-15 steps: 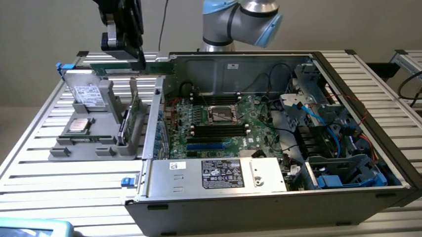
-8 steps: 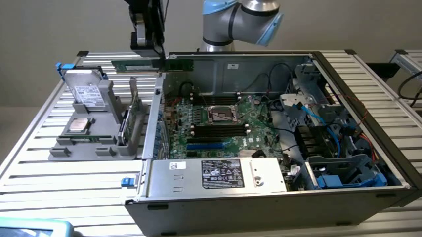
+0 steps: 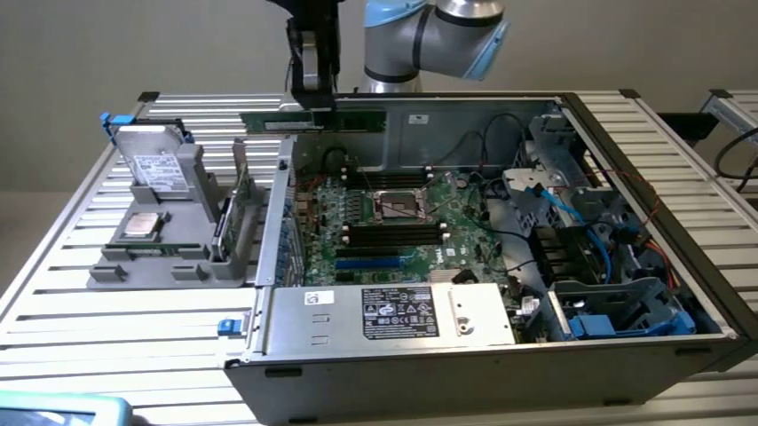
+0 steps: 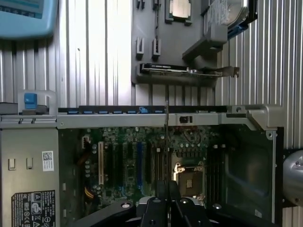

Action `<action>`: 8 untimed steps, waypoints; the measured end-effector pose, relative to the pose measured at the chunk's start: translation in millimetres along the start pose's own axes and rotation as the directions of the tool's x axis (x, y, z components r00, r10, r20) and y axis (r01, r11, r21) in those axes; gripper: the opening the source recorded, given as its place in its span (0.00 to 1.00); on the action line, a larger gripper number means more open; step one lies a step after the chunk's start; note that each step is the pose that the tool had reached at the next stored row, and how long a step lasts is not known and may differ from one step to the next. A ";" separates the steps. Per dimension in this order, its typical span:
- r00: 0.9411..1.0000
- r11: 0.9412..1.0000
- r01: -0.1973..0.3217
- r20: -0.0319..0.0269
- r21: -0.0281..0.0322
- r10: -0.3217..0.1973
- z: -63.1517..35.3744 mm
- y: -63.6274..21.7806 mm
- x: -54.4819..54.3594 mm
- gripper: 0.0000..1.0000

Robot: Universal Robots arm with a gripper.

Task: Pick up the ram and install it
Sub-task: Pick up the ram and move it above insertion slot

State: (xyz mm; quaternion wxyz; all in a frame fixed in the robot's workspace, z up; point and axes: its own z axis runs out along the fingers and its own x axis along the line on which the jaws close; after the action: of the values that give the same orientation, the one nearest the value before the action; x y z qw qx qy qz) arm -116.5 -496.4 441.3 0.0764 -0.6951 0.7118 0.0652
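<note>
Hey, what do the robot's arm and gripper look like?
The arm has silver-grey tube sections with light blue joint caps. The gripper is black, with two slim black fingers on a black body.

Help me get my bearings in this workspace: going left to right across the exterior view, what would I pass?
Hard drive → upright green card → processor socket → grey drive cage. The memory stick in the pincer stretches across the card-to-socket span, so it is left out.
</note>
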 end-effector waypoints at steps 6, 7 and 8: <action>1.000 1.000 0.000 0.000 -0.001 0.000 3.6 -27.4 0.9 0.14; 1.000 1.000 0.000 0.000 -0.001 0.000 4.7 -31.9 1.1 0.14; 1.000 1.000 0.000 0.000 -0.001 0.000 6.1 -36.4 1.2 0.14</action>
State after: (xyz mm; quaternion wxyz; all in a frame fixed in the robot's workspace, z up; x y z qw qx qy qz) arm -80.0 -497.2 435.6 0.0761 -0.6951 0.7119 0.0654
